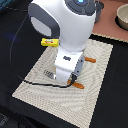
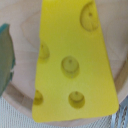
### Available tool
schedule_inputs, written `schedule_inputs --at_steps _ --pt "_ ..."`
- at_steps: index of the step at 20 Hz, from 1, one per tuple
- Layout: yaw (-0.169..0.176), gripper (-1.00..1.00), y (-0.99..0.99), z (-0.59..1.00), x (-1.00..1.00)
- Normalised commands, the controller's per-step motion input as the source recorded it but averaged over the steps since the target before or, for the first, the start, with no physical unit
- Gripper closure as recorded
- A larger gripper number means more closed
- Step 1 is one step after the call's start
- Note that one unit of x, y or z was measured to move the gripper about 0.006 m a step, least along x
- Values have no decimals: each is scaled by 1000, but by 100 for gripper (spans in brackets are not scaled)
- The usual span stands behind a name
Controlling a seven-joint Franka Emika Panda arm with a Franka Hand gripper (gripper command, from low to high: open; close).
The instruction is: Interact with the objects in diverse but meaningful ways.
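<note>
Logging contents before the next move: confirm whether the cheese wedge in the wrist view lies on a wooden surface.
Yes, the yellow cheese wedge rests on a light wooden surface with a curved rim.

From the exterior view I can see only part of the pincer: the arm's white body (image 1: pixel 70 35) covers the rest. Yellow block (image 1: pixel 49 41) partly hidden behind arm. Wrist view: cheese wedge (image 2: pixel 70 65) blurred, tip cut off by edge.

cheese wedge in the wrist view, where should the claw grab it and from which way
Probably from straight above, claw closing across the two long slanted sides of the cheese wedge near its middle. It seems to lie flat, holed face up, on a wooden board; those straight sides look easier to pinch than the broad end.
</note>
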Motion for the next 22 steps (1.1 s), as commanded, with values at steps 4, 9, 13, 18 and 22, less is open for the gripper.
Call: schedule_inputs --at_steps 4,9,13,18,22 --pt "0 -100 276 1000 -306" --pt "0 -100 13 1000 -234" --pt "-3 -100 0 878 -285" --pt "13 -100 35 106 -888" --pt "17 -100 107 0 -1000"
